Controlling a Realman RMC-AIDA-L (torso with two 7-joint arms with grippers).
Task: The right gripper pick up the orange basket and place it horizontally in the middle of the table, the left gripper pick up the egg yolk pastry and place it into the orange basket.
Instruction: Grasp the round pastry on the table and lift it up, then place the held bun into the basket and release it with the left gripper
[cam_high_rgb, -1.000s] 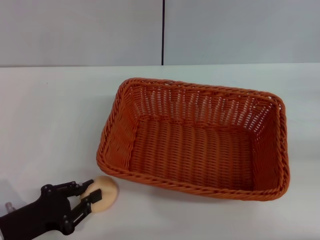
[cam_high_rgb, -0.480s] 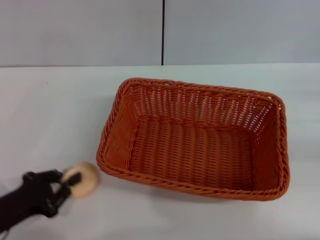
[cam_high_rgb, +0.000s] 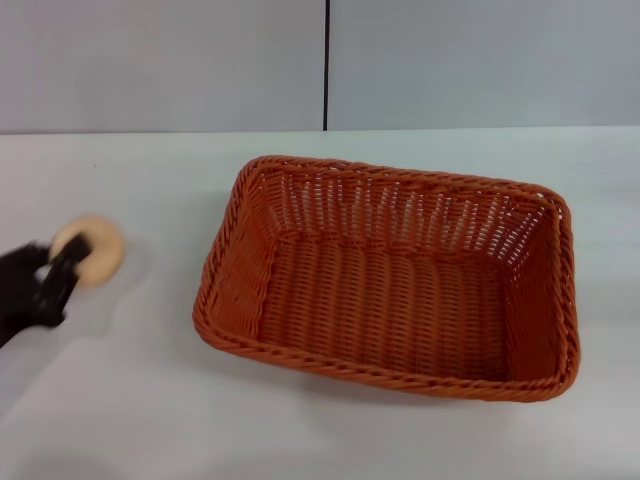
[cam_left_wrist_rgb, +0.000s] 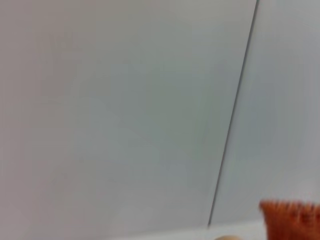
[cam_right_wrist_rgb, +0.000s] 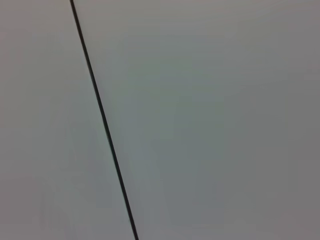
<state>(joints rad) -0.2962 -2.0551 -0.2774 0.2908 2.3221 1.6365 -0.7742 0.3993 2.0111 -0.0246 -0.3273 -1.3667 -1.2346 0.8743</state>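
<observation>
Above the table (cam_high_rgb: 150, 400), left claw (cam_high_rgb: 68, 262) grips egg yolk pastry (cam_high_rgb: 92, 248).

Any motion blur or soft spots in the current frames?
Head view: egg yolk pastry and left gripper are smeared, while the orange basket is sharp, with a soft shadow on the table. Left wrist view: the basket's corner is soft. Right wrist view: only wall and a dark seam.

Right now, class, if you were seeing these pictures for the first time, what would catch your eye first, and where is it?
The large orange basket dominates, empty, on the white table right of centre. At the far left edge, the black left gripper holds the small egg yolk pastry lifted off the table, well clear of the basket.
</observation>
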